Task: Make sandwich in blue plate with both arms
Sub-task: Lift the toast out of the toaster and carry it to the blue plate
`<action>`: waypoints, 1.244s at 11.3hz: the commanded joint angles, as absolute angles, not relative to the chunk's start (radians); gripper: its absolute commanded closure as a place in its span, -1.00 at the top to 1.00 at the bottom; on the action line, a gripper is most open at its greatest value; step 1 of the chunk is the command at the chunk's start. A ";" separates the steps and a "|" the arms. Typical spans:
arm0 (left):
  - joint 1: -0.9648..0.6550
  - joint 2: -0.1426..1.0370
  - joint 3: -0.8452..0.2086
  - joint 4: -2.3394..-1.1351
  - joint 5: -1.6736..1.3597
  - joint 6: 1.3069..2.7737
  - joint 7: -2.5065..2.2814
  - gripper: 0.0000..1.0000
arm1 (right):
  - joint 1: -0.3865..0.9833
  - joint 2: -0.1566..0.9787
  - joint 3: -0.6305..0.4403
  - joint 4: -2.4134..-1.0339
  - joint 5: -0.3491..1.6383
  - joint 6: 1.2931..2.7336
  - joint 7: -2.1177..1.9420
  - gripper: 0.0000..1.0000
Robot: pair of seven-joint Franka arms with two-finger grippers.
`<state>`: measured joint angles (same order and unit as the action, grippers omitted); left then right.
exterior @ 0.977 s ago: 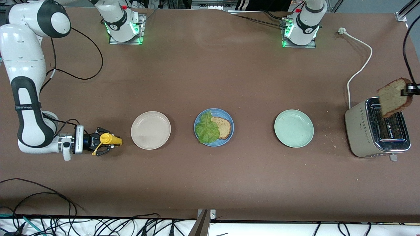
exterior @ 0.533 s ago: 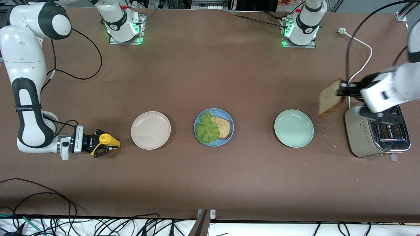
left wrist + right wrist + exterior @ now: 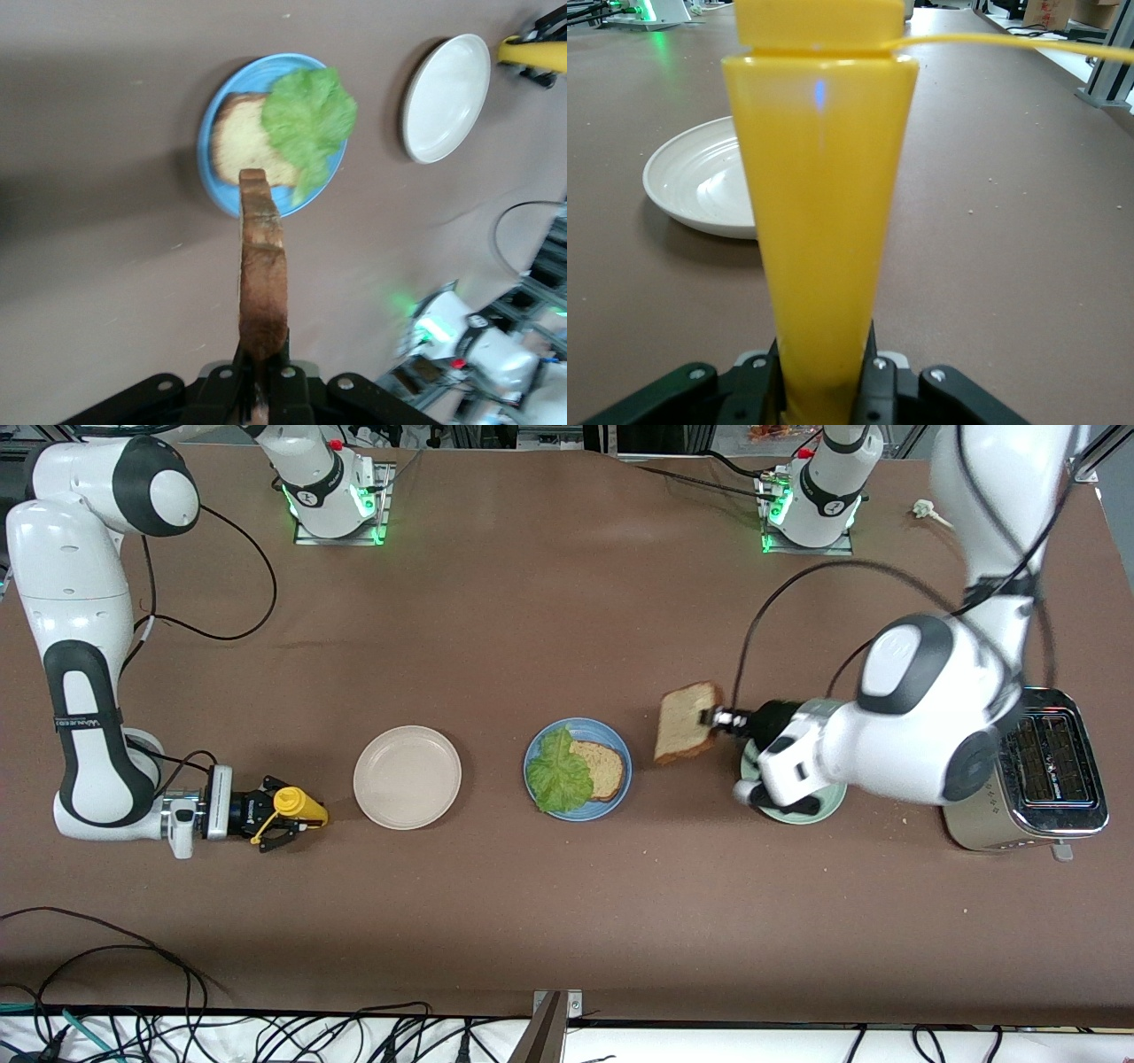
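Observation:
The blue plate [image 3: 585, 813] lies mid-table and carries one bread slice [image 3: 605, 769] with a ruffled lettuce leaf [image 3: 558, 775] overlapping it. My left gripper [image 3: 714, 716] is shut on a second bread slice [image 3: 686, 723], held on edge over the bare table between the blue plate and the mint plate. The left wrist view looks along that held slice [image 3: 263, 266] from the left gripper [image 3: 262, 376] to the blue plate [image 3: 205, 150] and lettuce [image 3: 308, 115]. My right gripper [image 3: 285, 816] is shut on a yellow squeeze bottle [image 3: 299, 804], low at the right arm's end, beside the cream plate.
A cream plate [image 3: 407, 777] sits between the yellow bottle [image 3: 819, 221] and the blue plate. The mint-green plate [image 3: 791, 817] is mostly covered by the left arm. A silver toaster [image 3: 1028, 788] stands beside the left arm. Cables trail along the table's nearest edge.
The left arm has swung from above the toaster toward the blue plate, carrying the bread slice past the mint plate. The right gripper with the bottle has barely shifted.

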<state>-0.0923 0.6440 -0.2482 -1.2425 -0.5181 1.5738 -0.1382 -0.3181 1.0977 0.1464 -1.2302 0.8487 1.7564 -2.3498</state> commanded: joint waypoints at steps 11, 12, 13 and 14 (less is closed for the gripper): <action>-0.193 0.939 -0.235 -1.265 -1.026 1.812 0.061 0.35 | -0.281 1.063 -0.004 -1.213 0.815 1.789 -2.353 1.00; -0.186 0.939 -0.235 -1.275 -1.022 1.812 0.075 0.99 | -0.275 1.036 -0.012 -1.215 0.777 1.789 -2.315 1.00; -0.184 0.939 -0.233 -1.273 -1.014 1.812 0.101 1.00 | -0.273 1.007 -0.021 -1.215 0.722 1.789 -2.268 1.00; -0.173 0.939 -0.232 -1.273 -1.014 1.812 0.138 1.00 | -0.273 0.984 -0.023 -1.215 0.680 1.786 -2.222 1.00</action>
